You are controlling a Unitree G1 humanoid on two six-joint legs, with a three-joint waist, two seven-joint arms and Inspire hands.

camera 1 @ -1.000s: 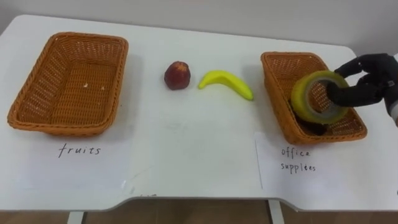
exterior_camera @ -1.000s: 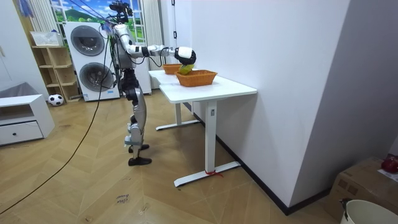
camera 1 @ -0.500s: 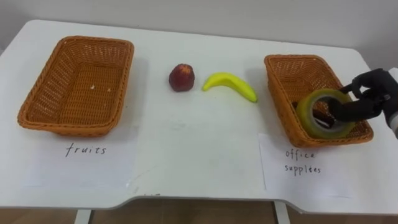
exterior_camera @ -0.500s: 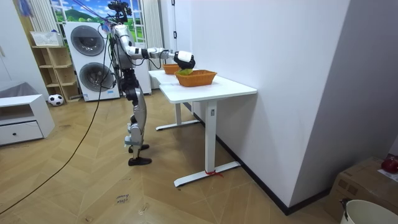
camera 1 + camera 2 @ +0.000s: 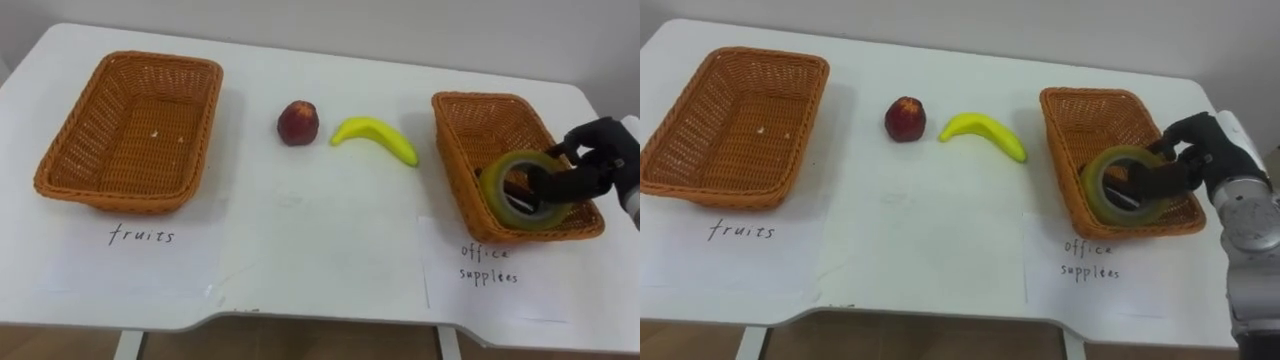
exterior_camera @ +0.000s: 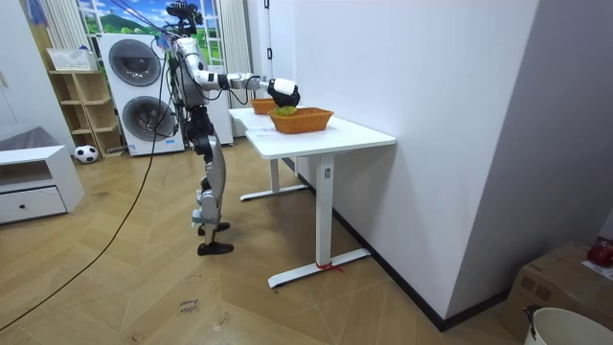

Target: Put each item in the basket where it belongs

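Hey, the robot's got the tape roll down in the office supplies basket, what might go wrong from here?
Two risks, as far as I can judge:
1. The tape roll stands tilted on its edge close to the front rim of the office supplies basket. Once released, it may roll or tip over that low rim.
2. The right hand is curled round the roll's ring, so a quick pull back may drag the roll out with it.

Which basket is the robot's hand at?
The wicker basket on the robot's right, beside the banana: the right hand grips a yellow tape roll there. The other basket, far left past the red fruit, has no hand near.
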